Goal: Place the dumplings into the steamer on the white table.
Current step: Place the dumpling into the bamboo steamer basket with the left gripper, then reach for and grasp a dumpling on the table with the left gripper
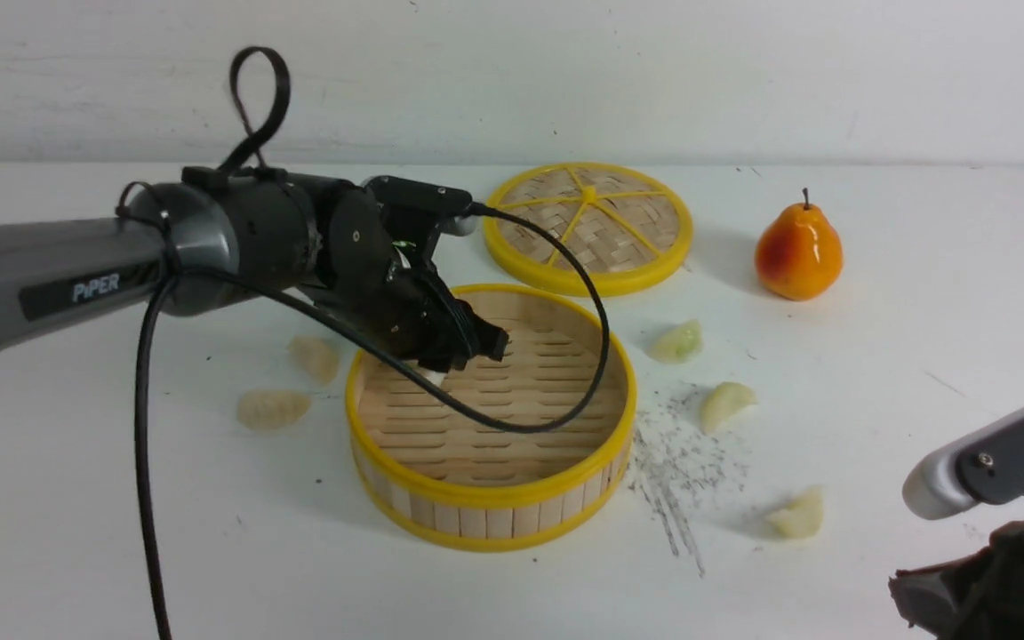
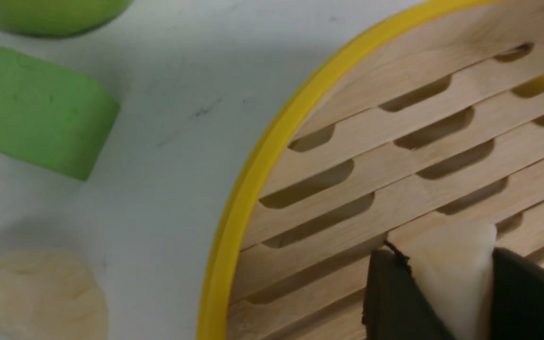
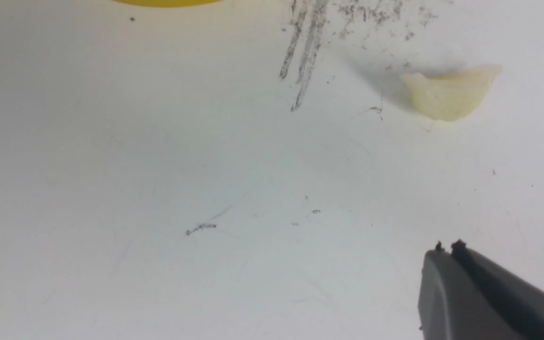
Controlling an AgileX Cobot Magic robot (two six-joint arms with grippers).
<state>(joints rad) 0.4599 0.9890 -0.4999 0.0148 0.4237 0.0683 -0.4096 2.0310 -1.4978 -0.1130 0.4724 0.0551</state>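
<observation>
A pale dumpling (image 2: 461, 269) is between the fingers of the left pincer (image 2: 444, 257), inside the rim of the steamer (image 1: 490, 493) and low over its slatted floor. The pincer is closed to the dumpling's width, a finger against each side; whether the dumpling also touches the slats, I cannot tell.

The other five dumplings lie outside the steamer on the white desk (image 1: 903, 329). Two are on its left side – one close to the rim (image 1: 315, 358), the other a little nearer the camera (image 1: 273, 410). Three are to the right: a greenish one (image 1: 677, 342) near the lid, a pale yellow one (image 1: 727, 406) beyond the dark scratch marks (image 1: 676, 462), and another (image 1: 798, 513) nearer the right arm.

The flat woven lid (image 1: 588, 227) lies just behind the steamer, with an orange-red pear (image 1: 799, 249) standing well to its right. The left wrist view also shows a green cube (image 2: 40, 108) outside the steamer and, near it, part of a rounded green thing (image 2: 50, 14), cut off by the picture's edge.

The right pincer (image 3: 446, 248) is over the desk, its tips together – nothing in its grip.
</observation>
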